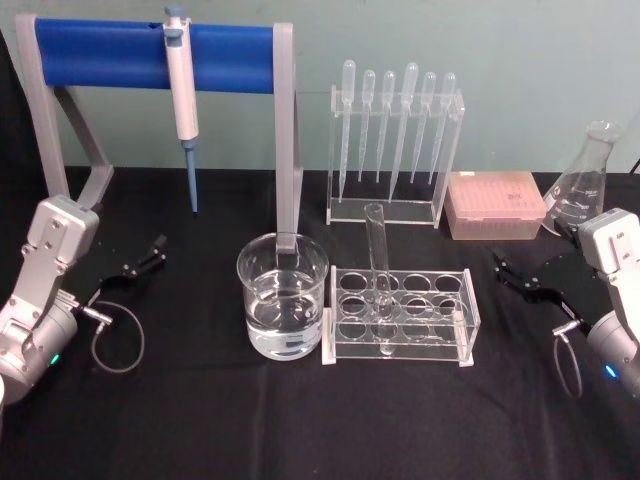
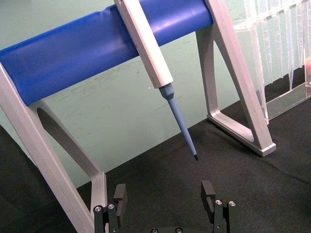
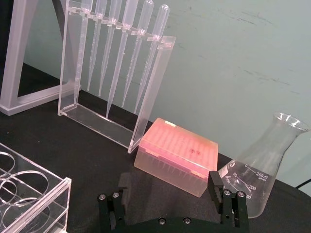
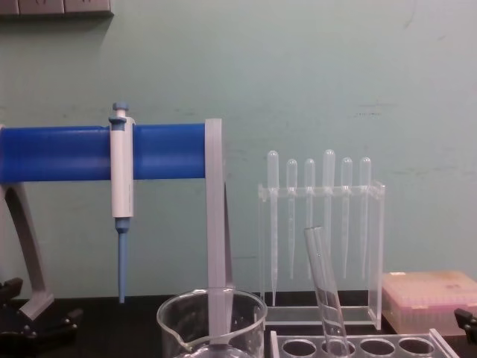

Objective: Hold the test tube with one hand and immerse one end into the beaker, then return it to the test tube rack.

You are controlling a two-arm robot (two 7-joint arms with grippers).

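Observation:
The test tube (image 1: 378,265) leans in the clear rack (image 1: 455,322) at the table's middle, its open rim up; in the chest view the test tube (image 4: 323,287) tilts left. Left of the rack stands the beaker (image 1: 283,297), partly filled with clear liquid, and the beaker (image 4: 213,319) also shows low in the chest view. My left gripper (image 1: 152,254) rests open at the far left, well away from both. My right gripper (image 1: 506,272) sits open to the right of the rack. Both wrist views show the left gripper (image 2: 164,201) and right gripper (image 3: 167,201) holding nothing.
A blue-and-white micropipette (image 1: 184,95) hangs on the blue-barred stand (image 1: 100,55) at the back left. Behind the rack stands a holder of plastic pipettes (image 1: 395,135), with a pink tip box (image 1: 495,203) and a conical flask (image 1: 585,180) at the back right.

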